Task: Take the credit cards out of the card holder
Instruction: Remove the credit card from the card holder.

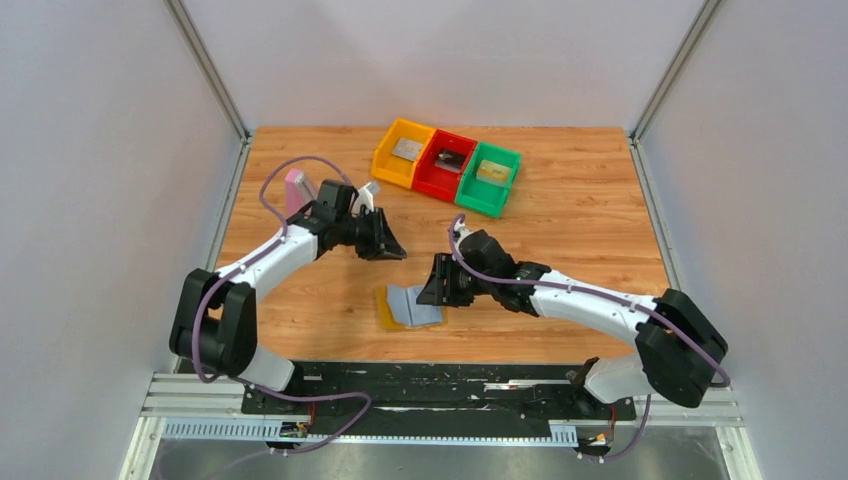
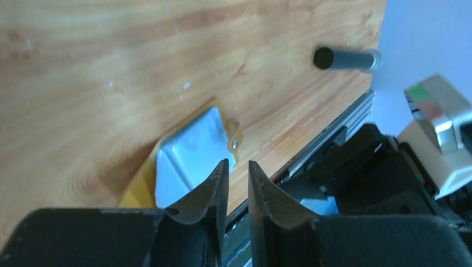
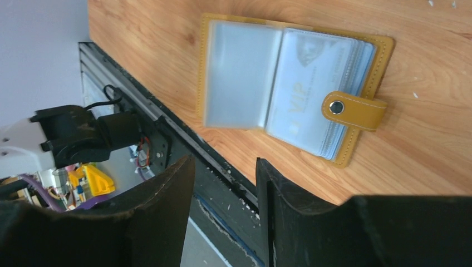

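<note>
The card holder (image 1: 405, 308) lies open on the table near the front edge, mustard outside with pale blue sleeves. In the right wrist view the card holder (image 3: 239, 72) shows a silver credit card (image 3: 303, 92) in its right-hand sleeves, with the tan tab (image 3: 353, 109) folded over them. My right gripper (image 1: 430, 292) hovers at the holder's right edge, and in its own view the right gripper (image 3: 225, 158) is open and empty. My left gripper (image 1: 397, 250) hangs above and behind the holder. Seen from its wrist, the left gripper (image 2: 237, 162) has a narrow gap with nothing in it.
Three bins stand at the back: yellow (image 1: 392, 160), red (image 1: 436, 178) and green (image 1: 480, 196), each holding a card. A pink block (image 1: 297, 190) stands at the back left. A black rod (image 2: 345, 58) lies near the table edge. The black rail (image 1: 440, 375) runs along the front.
</note>
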### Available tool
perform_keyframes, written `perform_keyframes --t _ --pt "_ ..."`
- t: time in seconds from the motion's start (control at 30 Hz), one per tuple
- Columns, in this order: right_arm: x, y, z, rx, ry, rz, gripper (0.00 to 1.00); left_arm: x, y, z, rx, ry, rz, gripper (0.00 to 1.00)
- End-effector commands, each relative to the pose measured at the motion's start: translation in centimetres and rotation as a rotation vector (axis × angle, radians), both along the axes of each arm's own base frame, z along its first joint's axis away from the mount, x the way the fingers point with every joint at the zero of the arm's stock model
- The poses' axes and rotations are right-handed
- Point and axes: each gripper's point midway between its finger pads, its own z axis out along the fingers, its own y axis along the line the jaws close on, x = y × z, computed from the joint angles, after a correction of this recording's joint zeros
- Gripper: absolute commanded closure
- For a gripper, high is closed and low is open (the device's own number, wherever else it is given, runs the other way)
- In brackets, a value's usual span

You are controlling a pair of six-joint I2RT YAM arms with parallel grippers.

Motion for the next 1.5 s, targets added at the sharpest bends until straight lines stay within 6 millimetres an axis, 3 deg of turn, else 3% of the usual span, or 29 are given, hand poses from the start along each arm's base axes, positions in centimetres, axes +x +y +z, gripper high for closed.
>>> perform_keyframes --t 0.0,0.27,0.43,0.7,1.23,1.47 --pt "1.4 1.2 -1.2 -0.004 -0.04 -0.065 0.55 -2.9 -0.1 -0.3 -0.038 0.01 -0.006 0.74" --pt "2.4 1.7 -3.9 -0.057 -0.01 -0.105 0.56 -5.0 0.0 -3.1 -0.045 0.078 0.004 0.76" --pt "3.3 1.1 -5.0 -0.111 -0.025 -0.14 0.56 -5.7 -0.5 -4.8 -0.037 0.102 -0.008 0.77" --pt "3.9 -0.1 -6.6 -0.155 -0.008 -0.172 0.56 -6.2 0.6 -7.6 0.059 0.115 0.002 0.78" --pt "3.4 0.5 -7.6 -0.145 0.022 -0.141 0.58 -7.5 1.1 -10.7 0.082 0.176 0.006 0.79" --pt "3.5 1.2 -5.7 -0.089 -0.013 -0.111 0.64 -7.6 1.0 -11.2 0.077 0.188 -0.004 0.8"
